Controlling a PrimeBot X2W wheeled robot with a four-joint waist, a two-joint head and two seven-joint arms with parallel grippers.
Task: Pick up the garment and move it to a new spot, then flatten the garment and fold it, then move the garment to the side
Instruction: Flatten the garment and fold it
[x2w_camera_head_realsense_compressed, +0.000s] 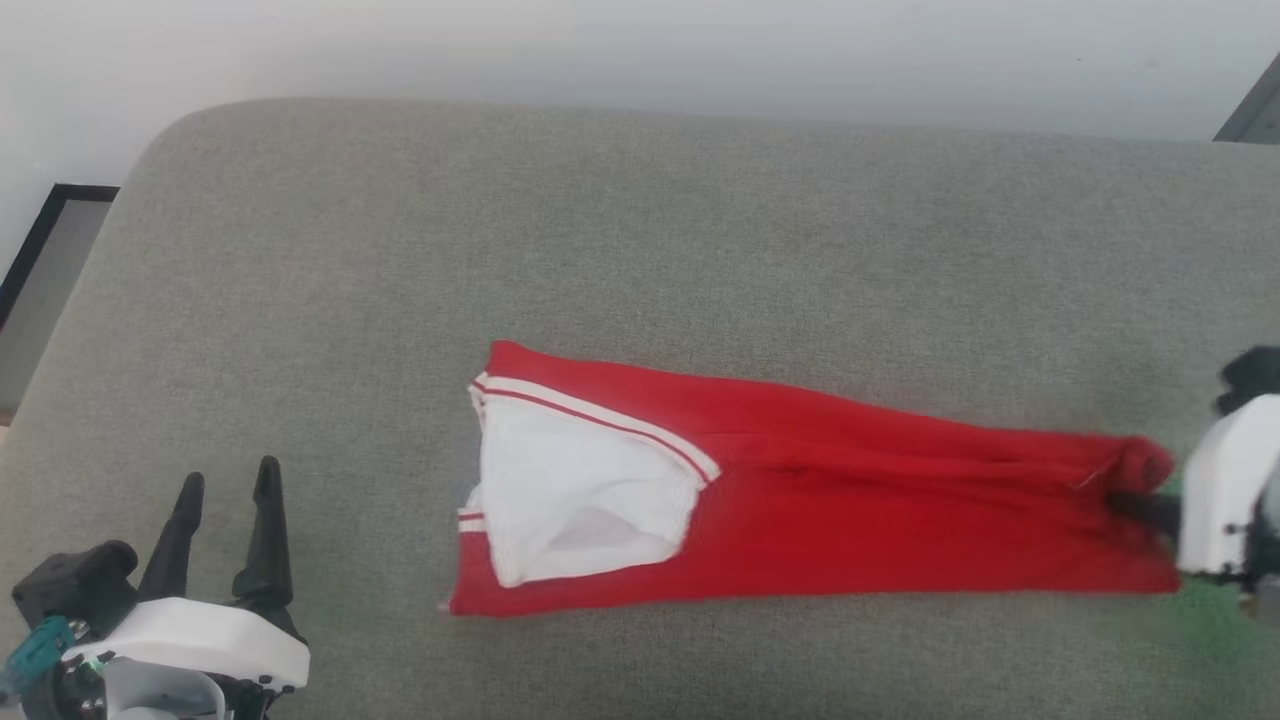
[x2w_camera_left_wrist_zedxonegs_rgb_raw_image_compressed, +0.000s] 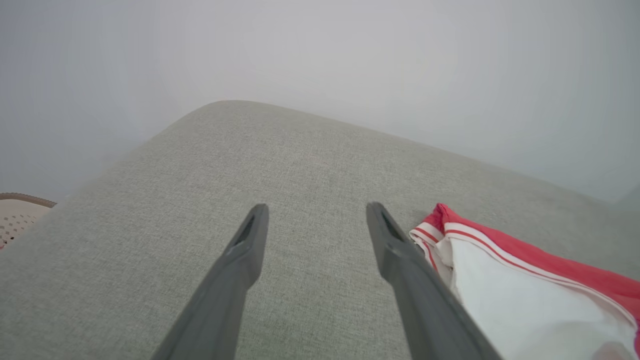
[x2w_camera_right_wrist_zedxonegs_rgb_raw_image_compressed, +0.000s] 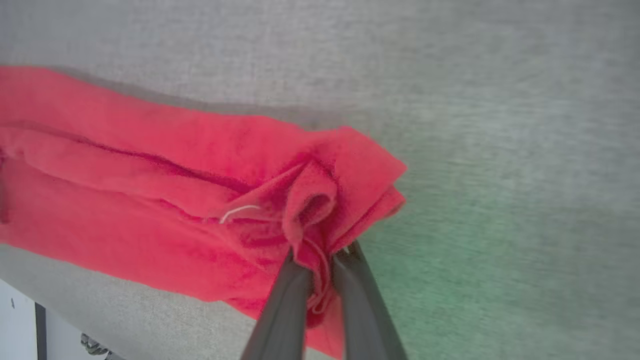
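Bench: grey-green, fabric-covered padded bench (x2w_camera_head_realsense_compressed: 640, 220) with a rounded corner at the upper left of the head frame; it carries everything here.
Wall: a pale, plain wall (x2w_camera_head_realsense_compressed: 640, 50) along the top of the frame.
Garment: small red jersey-style shirt (x2w_camera_head_realsense_compressed: 850, 500), lying flat on the bench as a long strip from the frame's centre to its right edge.
Sleeve: white sleeve (x2w_camera_head_realsense_compressed: 570, 500) with red-and-white striped trim (x2w_camera_head_realsense_compressed: 600, 415), lying on top of the strip's left end.
Left jaws: lower left of the head frame, my two dark fingers (x2w_camera_head_realsense_compressed: 268, 530) spread wide with nothing between them, well apart from the shirt.
Right jaws: at the right edge of the head frame, my fingers (x2w_camera_right_wrist_zedxonegs_rgb_raw_image_compressed: 285, 310) pinched together on the shirt's bunched red end.
Thread: a loose white thread (x2w_camera_right_wrist_zedxonegs_rgb_raw_image_compressed: 240, 211) beside that pinch.
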